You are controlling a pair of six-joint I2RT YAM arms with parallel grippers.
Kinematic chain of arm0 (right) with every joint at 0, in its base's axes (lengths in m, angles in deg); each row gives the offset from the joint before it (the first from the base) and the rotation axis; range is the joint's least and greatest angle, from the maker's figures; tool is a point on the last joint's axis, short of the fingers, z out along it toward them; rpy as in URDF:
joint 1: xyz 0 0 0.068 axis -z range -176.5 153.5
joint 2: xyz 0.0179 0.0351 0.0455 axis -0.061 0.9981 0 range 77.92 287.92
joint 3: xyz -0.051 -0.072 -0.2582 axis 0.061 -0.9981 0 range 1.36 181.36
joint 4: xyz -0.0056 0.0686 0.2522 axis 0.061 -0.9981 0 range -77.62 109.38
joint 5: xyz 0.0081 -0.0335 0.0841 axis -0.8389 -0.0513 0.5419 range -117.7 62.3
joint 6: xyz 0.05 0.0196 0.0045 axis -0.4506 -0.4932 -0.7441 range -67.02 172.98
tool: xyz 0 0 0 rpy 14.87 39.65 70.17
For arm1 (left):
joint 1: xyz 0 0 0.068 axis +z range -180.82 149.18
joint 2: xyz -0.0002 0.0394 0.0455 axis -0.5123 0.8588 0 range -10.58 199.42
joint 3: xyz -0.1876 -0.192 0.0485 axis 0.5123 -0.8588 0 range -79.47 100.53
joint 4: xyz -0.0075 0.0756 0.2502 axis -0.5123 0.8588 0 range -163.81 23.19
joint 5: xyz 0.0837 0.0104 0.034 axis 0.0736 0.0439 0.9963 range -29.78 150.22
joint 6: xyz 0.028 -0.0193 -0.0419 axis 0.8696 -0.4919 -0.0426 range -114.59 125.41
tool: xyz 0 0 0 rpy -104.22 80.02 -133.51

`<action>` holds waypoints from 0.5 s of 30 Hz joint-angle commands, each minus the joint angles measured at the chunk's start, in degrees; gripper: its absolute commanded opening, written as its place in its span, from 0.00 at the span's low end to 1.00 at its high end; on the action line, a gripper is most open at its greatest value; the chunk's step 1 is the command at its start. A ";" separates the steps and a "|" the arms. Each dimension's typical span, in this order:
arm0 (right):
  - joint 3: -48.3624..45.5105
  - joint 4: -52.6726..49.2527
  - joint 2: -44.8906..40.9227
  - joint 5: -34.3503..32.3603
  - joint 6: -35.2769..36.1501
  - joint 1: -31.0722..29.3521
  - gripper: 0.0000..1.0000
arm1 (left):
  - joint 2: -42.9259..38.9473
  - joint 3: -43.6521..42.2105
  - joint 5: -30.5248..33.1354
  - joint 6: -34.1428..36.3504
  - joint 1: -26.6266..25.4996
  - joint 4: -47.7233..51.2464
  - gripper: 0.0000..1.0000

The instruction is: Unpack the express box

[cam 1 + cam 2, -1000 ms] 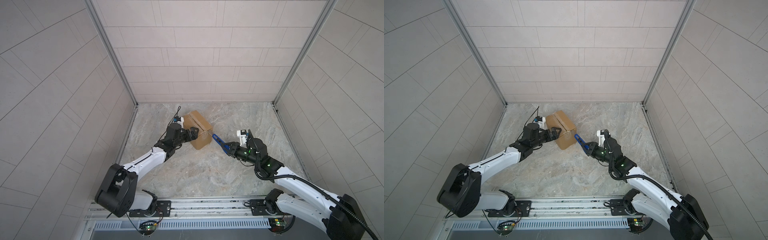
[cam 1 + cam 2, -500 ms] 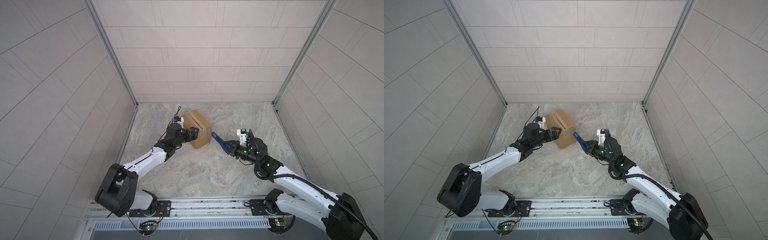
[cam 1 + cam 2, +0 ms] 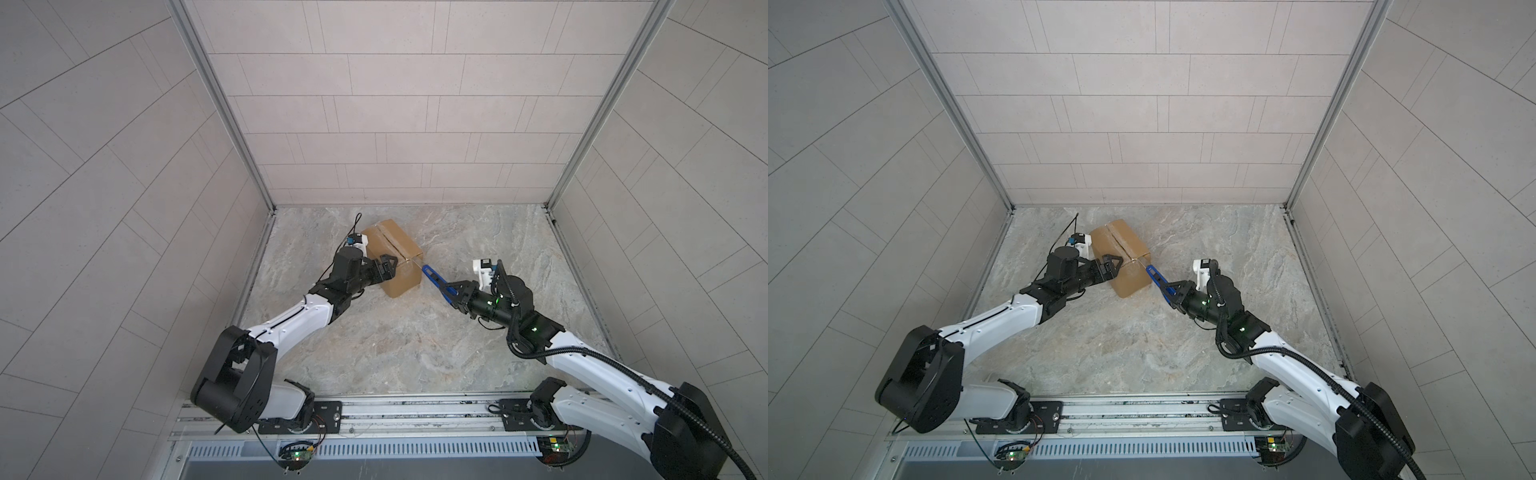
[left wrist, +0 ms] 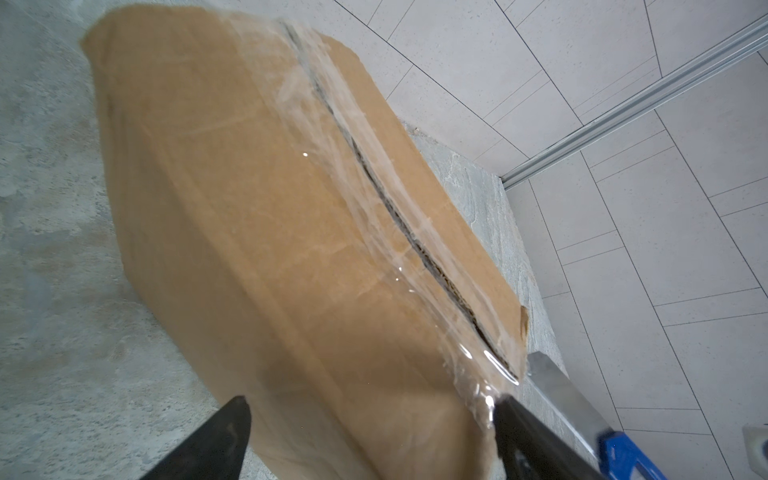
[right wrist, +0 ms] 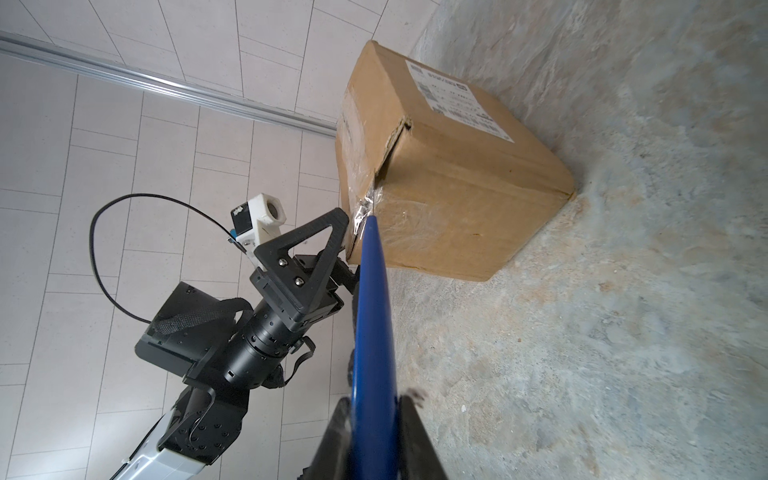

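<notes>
At the tip of the blue utility knife (image 3: 433,279), clamped by its handle in the nearly closed right gripper (image 3: 454,289), the taped seam end of the express box (image 3: 388,243) is met right beside a fingertip (image 5: 328,224) of the left gripper (image 3: 390,269), so that finger could be struck by a careless thrust. The left jaws are spread wide astride the box's near corner, apparently bracing rather than clamping, so the box could be shoved away by the blade. The box is found just ahead of the right gripper, at the knife's tip.
</notes>
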 commanded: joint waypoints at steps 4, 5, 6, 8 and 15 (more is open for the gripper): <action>-0.78 4.25 1.22 0.61 -1.48 -0.33 0.00 | 0.63 -0.23 -0.53 0.00 -0.17 -1.28 0.94; -0.71 4.71 1.38 0.72 -1.66 -0.28 0.00 | 0.62 -0.25 -0.53 0.00 -0.15 -1.28 0.94; -0.56 4.93 1.47 0.79 -1.68 -0.27 0.00 | 0.70 -0.31 -0.46 0.04 -0.15 -1.28 0.94; -0.45 4.95 1.20 0.73 -1.76 -0.29 0.00 | 0.87 -0.31 -0.44 0.08 -0.17 -1.19 0.94; -0.04 6.05 0.92 0.62 -2.47 -0.28 0.00 | 1.58 -0.13 -0.66 -0.04 -0.19 -1.60 0.94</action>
